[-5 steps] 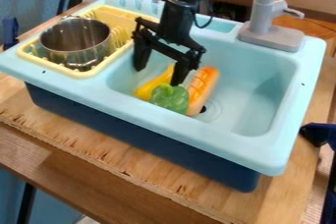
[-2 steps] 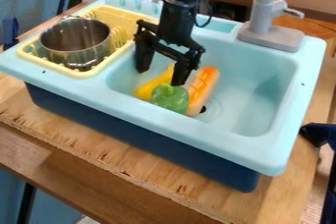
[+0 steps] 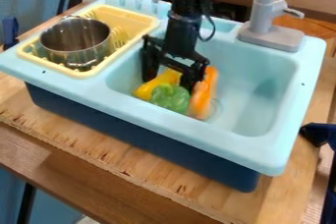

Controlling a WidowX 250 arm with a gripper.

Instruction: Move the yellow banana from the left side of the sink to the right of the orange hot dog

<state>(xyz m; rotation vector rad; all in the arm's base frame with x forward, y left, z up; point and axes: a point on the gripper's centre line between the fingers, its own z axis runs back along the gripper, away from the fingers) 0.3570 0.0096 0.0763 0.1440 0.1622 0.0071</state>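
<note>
My gripper [image 3: 169,80] hangs down into the left part of the basin, open, with its two fingers well apart. Between and behind them lies a yellow banana-like toy [image 3: 151,86], partly hidden by the gripper. A green toy pepper [image 3: 171,98] sits just in front, toward the near wall of the basin. To the right, an orange hot-dog-like toy [image 3: 203,95] lies lengthwise close beside the right finger; whether they touch, I cannot tell.
The light blue sink [image 3: 197,132] has a grey faucet [image 3: 270,30] at its back right. At its left, a yellow dish rack [image 3: 134,20] holds a metal pot [image 3: 76,41]. A dark blue object [image 3: 320,134] stands at the right edge.
My gripper has moved slightly right and lower among the toys. The orange toy has shifted a little to the right and is blurred. The pepper has stayed in place.
</note>
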